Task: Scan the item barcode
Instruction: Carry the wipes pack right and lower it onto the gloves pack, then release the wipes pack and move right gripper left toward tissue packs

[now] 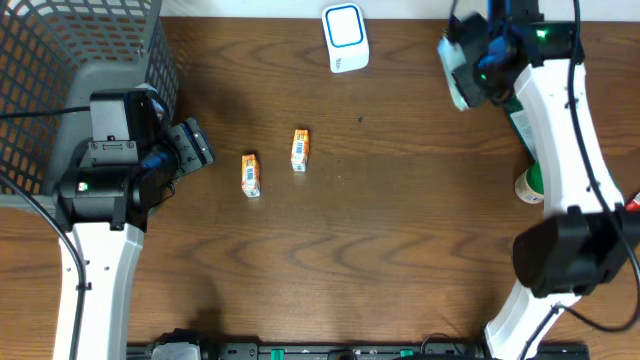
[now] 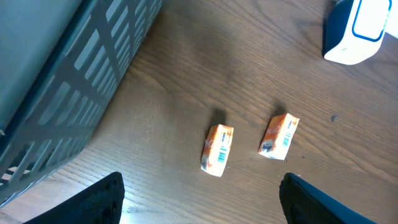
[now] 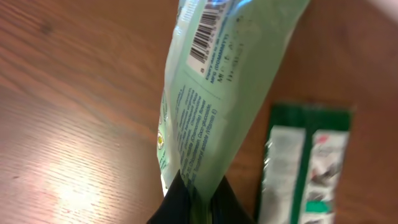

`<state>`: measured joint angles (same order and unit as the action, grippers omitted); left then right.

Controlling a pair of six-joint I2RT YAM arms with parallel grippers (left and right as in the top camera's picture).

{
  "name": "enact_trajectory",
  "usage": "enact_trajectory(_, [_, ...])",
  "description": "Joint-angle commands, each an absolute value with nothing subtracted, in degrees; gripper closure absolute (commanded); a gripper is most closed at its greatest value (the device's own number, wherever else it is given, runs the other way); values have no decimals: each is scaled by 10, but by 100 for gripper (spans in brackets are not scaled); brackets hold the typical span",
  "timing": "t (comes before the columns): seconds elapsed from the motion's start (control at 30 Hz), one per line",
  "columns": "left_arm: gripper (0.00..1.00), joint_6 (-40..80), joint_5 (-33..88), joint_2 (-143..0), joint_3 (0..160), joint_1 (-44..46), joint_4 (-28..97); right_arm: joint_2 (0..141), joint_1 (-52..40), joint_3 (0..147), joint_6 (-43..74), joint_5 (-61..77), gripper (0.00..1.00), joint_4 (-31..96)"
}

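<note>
Pouch [image 3: 230,81], pale green, hangs clamped by one end in the right end effector [image 3: 193,202], above the surface [image 1: 400,250] right of the scanner [image 1: 346,37]. Its barcode [image 3: 208,31] is exposed, likely for presenting. The left end effector [image 2: 202,199] hovers with fingers apart near two orange cartons [image 2: 217,149].

**Bright Light, Soft Shadows, One Fuzzy Close-Up**

Light comes from above. In the overhead view the brown table [image 1: 380,230] looks bright and even, and the shadows are soft and short. In the left wrist view the two small orange boxes [image 2: 217,149] [image 2: 279,137] look sharp, each with a little dark shadow beside it. The fingers [image 2: 93,202] of the left gripper [image 2: 200,186] are dark, fuzzy shapes in the bottom corners. In the right wrist view a white glare shines on the wood at the lower left. The green pouch [image 3: 217,93] is very close to the camera and a bit blurry. The dark green packet [image 3: 305,168] behind it looks smeared.
</note>
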<state>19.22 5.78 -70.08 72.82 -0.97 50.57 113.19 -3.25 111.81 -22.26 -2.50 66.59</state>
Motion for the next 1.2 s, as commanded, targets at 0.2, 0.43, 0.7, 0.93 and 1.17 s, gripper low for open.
enact_trajectory(0.2, [19, 187, 51, -701, 737, -12, 505, 1162, 46, 965, -184, -17, 99, 538])
enact_trajectory(0.43, [20, 187, 51, -701, 737, -12, 505, 1162, 93, 889, -184, -20, 99, 479])
enact_trajectory(0.7, [19, 187, 51, -701, 737, -12, 505, 1160, 134, 863, -184, -21, 76, 431])
enact_trajectory(0.93, [19, 187, 51, -701, 737, -12, 505, 1153, 153, 875, -184, -21, 11, 440])
enact_trajectory(1.17, [20, 187, 51, -701, 737, -12, 505, 1123, 145, 910, -176, -19, 2, 477])
